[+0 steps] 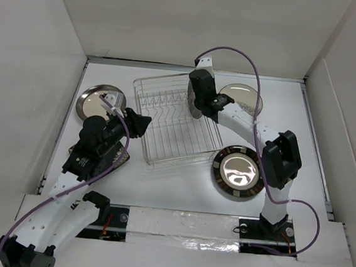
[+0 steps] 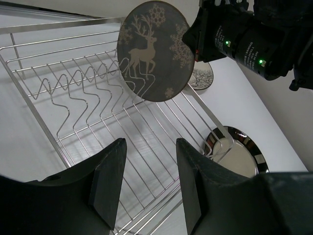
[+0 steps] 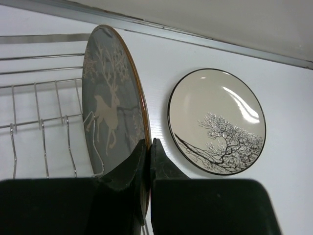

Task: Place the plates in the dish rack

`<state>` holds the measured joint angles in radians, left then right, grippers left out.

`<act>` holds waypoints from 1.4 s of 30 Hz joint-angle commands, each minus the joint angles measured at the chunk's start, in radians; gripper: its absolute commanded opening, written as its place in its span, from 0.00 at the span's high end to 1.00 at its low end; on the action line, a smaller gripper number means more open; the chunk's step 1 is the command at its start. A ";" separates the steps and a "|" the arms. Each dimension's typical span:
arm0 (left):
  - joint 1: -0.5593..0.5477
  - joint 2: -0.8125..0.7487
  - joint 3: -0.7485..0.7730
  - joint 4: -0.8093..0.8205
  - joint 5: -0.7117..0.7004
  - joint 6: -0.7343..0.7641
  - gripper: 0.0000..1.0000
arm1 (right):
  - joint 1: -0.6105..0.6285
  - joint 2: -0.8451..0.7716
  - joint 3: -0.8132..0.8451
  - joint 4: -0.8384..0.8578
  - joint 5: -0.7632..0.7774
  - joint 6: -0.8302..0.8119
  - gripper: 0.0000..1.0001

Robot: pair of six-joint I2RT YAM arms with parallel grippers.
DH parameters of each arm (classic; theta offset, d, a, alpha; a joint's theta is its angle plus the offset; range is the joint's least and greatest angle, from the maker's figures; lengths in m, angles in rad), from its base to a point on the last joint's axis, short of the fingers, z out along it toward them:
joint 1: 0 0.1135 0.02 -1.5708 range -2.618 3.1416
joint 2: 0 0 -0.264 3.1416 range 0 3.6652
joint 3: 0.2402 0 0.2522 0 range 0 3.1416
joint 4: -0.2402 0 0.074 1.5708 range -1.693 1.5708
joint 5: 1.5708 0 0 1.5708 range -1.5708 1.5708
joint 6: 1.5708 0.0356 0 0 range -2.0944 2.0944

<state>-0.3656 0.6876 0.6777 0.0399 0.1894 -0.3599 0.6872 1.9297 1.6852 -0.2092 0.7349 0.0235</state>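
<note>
Reindeer plate (image 2: pixel 154 51): round, dark grey, held on edge and nearly upright in the far right part of the rack
Right gripper (image 3: pixel 148 148): clamped on the plate's rim
Left gripper (image 2: pixel 149 152): fingers apart, holding nothing, just beside the rack's left side and facing across it
Dish rack (image 1: pixel 165 138): silver wire, middle of the table (image 1: pixel 160 188); only the reindeer plate seated in it
Prong row (image 2: pixel 93 88): along the rack's far half, with the plate's lower edge down between the prongs; contact with the wires not discernible
Nearer arm: right, judged; letting go the likely need
Beige plate (image 3: pixel 217 120): flat, just right of the rack
Chequered-rim plate (image 1: pixel 238 173): flat, by the rack's near right corner
Steel plate (image 1: pixel 98 100): flat, left of the rack
</note>
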 commanded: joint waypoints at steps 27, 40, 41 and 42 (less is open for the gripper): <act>-0.004 0.050 0.037 0.028 0.039 0.016 0.58 | -0.647 -0.459 -0.742 0.599 -0.727 0.680 0.97; -0.004 0.070 0.045 0.029 0.041 0.021 0.58 | -0.819 -0.092 -0.754 0.796 -1.037 0.910 0.35; -0.004 0.070 0.043 0.026 0.039 0.024 0.58 | -0.819 -0.072 -0.754 0.816 -1.058 0.929 0.35; -0.004 0.060 0.042 0.028 0.035 0.025 0.58 | -0.819 -0.034 -0.748 0.826 -1.066 0.947 0.36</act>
<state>-0.3656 0.7563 0.6785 0.0391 0.2108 -0.3542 -0.1352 1.8473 0.9169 0.4633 -0.2157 0.8646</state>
